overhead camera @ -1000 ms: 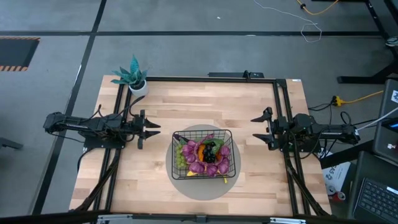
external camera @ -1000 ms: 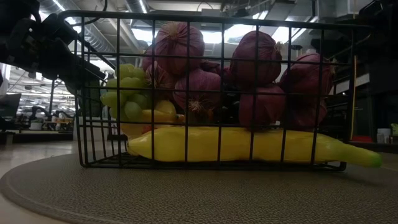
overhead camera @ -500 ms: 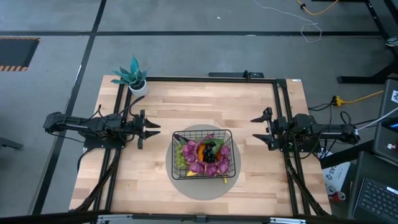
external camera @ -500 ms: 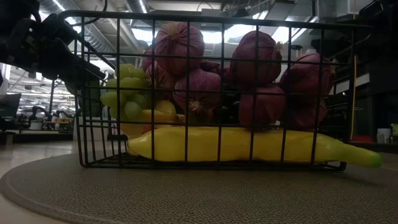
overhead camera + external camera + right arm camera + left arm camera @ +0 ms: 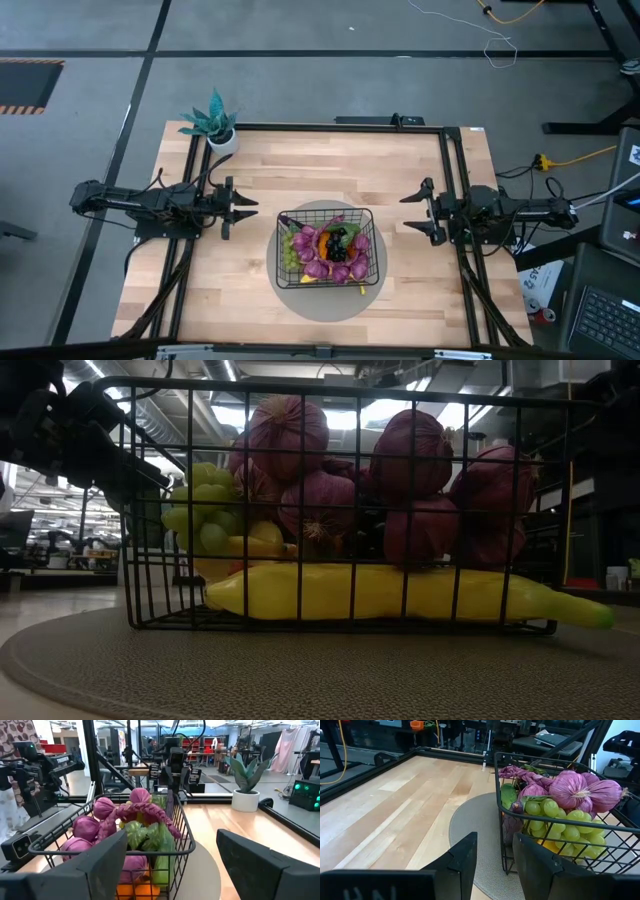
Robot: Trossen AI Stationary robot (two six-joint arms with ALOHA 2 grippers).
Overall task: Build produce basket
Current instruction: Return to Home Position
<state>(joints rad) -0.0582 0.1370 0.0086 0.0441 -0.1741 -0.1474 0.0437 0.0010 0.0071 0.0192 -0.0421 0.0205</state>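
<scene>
Basket, heaped with produce, sits on a round mat mid-table. My left gripper is left of it, jaws slightly parted; my right gripper is right of it, jaws spread wide.

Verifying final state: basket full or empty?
Full: basket holds purple garlic bulbs, green grapes and a long yellow fruit, piled near its rim.

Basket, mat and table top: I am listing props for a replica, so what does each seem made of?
The basket: thin black wire, probably coated metal, judging by its rigid open grid. The mat: grey-brown, matte, seemingly leather or faux leather, with a fine pebbled texture. The table top: pale wood strips, smooth finish, with visible grain and seams.
</scene>
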